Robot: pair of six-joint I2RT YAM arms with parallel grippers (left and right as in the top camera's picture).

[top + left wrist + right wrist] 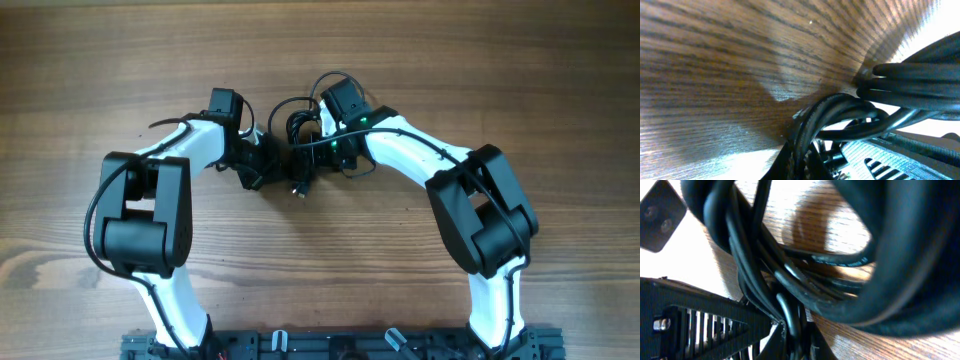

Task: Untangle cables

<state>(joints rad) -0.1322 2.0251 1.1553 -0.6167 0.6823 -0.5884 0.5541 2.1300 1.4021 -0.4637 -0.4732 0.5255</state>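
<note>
Overhead, left gripper (262, 166) and right gripper (312, 160) pinch cables (298, 122).

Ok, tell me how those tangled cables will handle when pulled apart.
Likely floppy: the cables curl in loose loops, so they should sag rather than hold shape. Probably light, being thin cords. Strands cross tightly at the right gripper, so pulling may drag the whole bundle along.

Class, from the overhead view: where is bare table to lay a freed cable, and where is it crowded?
Free: wood beyond the cables, both outer flanks of the table, and between left arm and right arm. Crowded: the centre, around the cables.
</note>
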